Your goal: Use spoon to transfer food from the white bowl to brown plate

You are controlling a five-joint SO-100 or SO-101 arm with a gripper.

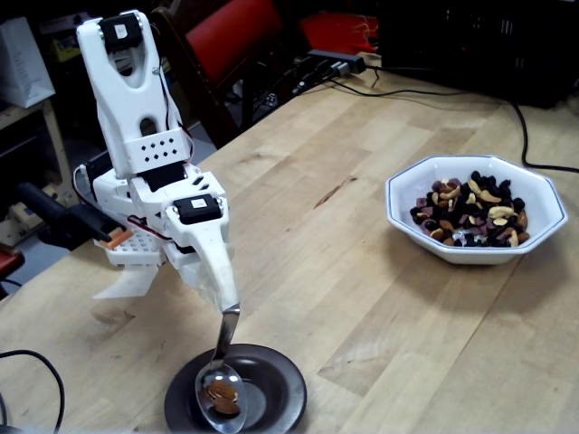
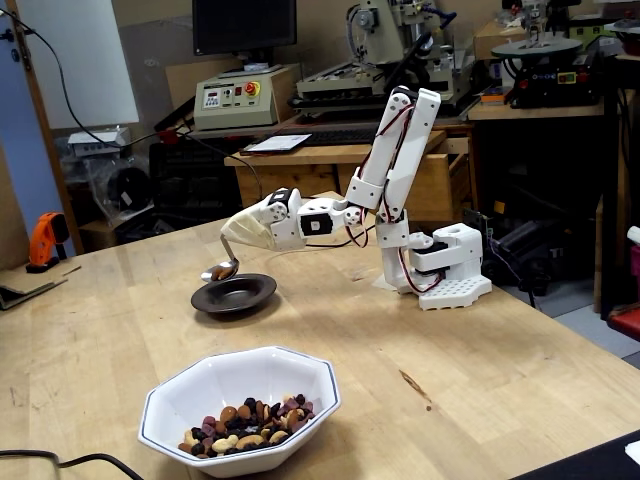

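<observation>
My gripper [image 1: 228,303] [image 2: 233,240] is shut on the handle of the silver spoon [image 1: 221,391] [image 2: 222,268]. The spoon's bowl hangs just over the brown plate [image 1: 276,391] [image 2: 240,294] and carries a few pieces of food [image 1: 217,392], tan nuts. The plate lies near the table's front edge in a fixed view. The white bowl [image 1: 543,237] [image 2: 225,382] with the blue-lined octagonal rim holds a heap of nuts and raisins [image 1: 470,213] [image 2: 245,428], far from the arm.
The arm's white base [image 2: 445,268] stands on the wooden table. A black cable [image 1: 32,362] curls at the table's near left corner. Another cable [image 1: 525,136] runs behind the bowl. A red chair [image 1: 231,36] stands beyond the table.
</observation>
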